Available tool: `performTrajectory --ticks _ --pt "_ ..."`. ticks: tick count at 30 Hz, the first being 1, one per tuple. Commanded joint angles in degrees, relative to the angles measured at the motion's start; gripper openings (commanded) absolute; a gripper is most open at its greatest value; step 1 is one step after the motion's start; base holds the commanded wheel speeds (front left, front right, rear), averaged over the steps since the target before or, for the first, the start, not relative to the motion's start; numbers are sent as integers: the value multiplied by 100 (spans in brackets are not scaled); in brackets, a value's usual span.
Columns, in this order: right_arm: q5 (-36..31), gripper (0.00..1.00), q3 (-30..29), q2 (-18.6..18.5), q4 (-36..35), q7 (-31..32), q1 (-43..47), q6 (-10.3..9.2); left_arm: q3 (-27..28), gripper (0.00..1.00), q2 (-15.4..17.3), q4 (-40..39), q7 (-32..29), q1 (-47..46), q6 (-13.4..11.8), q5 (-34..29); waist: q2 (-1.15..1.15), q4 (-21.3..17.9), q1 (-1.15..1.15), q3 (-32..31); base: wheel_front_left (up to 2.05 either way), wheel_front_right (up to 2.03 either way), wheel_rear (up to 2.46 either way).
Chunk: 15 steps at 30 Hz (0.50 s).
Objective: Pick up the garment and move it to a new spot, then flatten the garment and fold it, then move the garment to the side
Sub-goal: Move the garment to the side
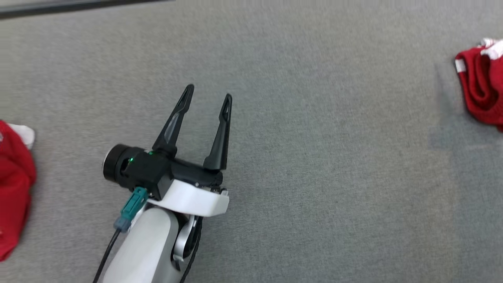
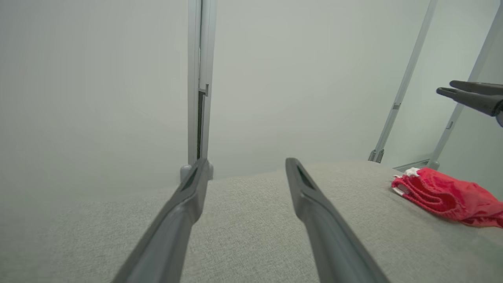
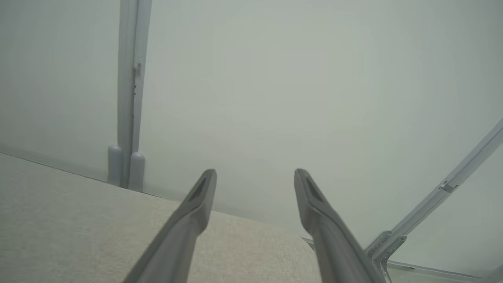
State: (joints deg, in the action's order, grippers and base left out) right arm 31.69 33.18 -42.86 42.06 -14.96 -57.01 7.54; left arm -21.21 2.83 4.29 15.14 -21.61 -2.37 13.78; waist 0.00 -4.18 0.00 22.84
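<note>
I count two red bundles on the grey table (image 1: 314, 157): the left garment (image 1: 13, 188) and the right garment (image 1: 481, 86), both cut off, so possibly more. My left pincer (image 1: 208, 92) reaches forward between them, well apart from each, fingers spread, empty. My right pincer (image 3: 254, 173) is also spread and empty, near the table's corner.

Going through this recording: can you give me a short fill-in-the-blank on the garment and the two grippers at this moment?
1. The left gripper hangs over the grey table with its jaws ___.
2. The garment at the head view's right edge is ___ with white trim.
3. The right gripper holds ___ between its fingers.
Missing words: open; red; nothing.
</note>
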Motion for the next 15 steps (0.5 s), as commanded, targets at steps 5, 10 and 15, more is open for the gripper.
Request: performTrajectory --ticks 5,10,15 --pt "-273 100 -871 663 -1085 -30 1039 -10 200 100 16 -112 -1 406 -95 112 0 530 0 -746 0 0 0" --pt "-888 100 -1786 1385 -2121 -19 2325 -10 335 100 16 -187 -1 739 -106 102 0 860 0 -1100 0 0 0" --pt "-1502 100 -2419 2285 -2923 -19 3628 -10 414 100 15 -183 -1 1140 -150 45 0 1017 0 -1423 0 0 0"
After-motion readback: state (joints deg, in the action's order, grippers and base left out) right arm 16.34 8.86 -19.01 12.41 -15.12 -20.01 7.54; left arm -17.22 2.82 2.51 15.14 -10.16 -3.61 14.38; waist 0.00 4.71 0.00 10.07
